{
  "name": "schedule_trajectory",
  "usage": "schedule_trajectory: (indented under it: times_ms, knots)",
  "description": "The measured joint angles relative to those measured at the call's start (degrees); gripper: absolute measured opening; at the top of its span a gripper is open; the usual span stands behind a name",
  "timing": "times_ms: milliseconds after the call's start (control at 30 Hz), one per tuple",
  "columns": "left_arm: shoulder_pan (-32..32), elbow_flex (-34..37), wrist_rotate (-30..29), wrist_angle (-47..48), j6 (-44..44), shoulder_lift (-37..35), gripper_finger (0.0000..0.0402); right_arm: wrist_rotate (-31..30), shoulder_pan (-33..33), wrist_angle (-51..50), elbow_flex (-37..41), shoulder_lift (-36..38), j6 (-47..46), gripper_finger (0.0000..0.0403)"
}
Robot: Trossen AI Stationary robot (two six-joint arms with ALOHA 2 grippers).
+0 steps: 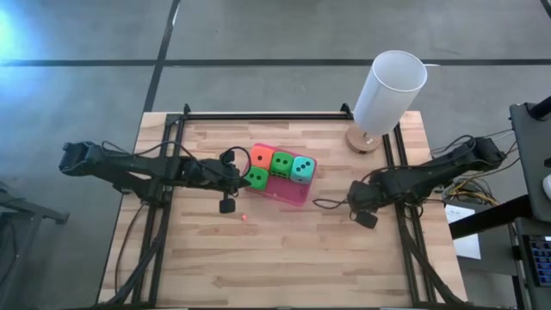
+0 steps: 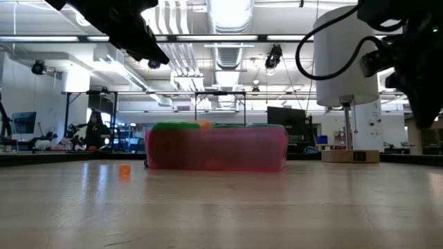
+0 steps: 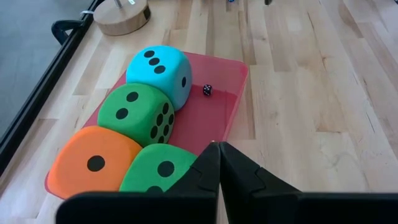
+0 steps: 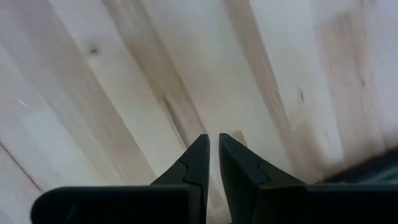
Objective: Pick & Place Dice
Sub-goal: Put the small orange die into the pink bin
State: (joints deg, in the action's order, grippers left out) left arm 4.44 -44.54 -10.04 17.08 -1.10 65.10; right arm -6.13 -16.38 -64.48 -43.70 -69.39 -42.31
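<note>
Wooden table (image 1: 284, 250) — four dice (image 1: 280, 165) on one pink pad (image 1: 291, 193); both tools clenched, empty.

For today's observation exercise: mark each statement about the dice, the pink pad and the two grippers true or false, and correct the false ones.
1. All four dice lie on the pink pad. True.
2. The teal die sits nearest the white cylinder. True.
3. The left gripper holds a green die. False: it is shut on nothing, beside the dice.
4. The right gripper is over the pad. False: it is over bare table.
5. The orange die shows six pips on top. False: one.
</note>
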Motion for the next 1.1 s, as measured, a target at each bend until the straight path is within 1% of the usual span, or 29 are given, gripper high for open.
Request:
schedule_trajectory:
  times_ms: [100, 167, 300, 500, 633, 733, 867, 933, 1100]
  knots:
    - [0.0, 0.0, 0.0, 0.0, 0.0, 0.0, 0.0010, 0.0, 0.0, 3.9, 0.0, -1.3, 2.3, 0.0034]
    - [0.0, 0.0, 0.0, 0.0, 0.1, 0.0, 0.0010, -0.1, 0.2, 9.1, 0.0, -2.0, 3.1, 0.0034]
    - [0.0, 0.0, 0.0, 1.2, 2.3, 0.0, 0.0010, 1.4, 0.1, 15.6, 0.0, -3.0, 8.4, 0.0034]
    - [0.0, 0.0, 0.1, 1.5, 3.2, 0.0, 0.0010, 1.6, 0.1, 16.0, 0.0, -2.7, 9.8, 0.0034]
    - [0.0, 0.0, 0.7, 1.6, 8.1, 0.0, 0.0010, 1.6, 0.1, 16.0, -0.1, -2.7, 10.0, 0.0034]
    - [0.0, 0.0, 0.7, 2.3, 9.0, 0.0, 0.0010, 1.6, 0.1, 16.0, -0.2, -2.7, 10.0, 0.0034]
    - [0.1, 0.0, 6.0, 5.1, 6.0, 0.0, 0.0011, 1.6, 0.1, 16.1, -0.2, -2.7, 10.0, 0.0034]
    - [0.3, 0.0, 7.5, 5.2, 7.2, 0.0, 0.0019, 1.6, 0.1, 16.1, -0.2, -2.7, 10.0, 0.0034]
    - [0.5, 0.0, 7.7, 5.2, 8.5, 0.0, 0.0058, 1.6, 0.1, 16.2, -0.2, -2.7, 10.0, 0.0034]
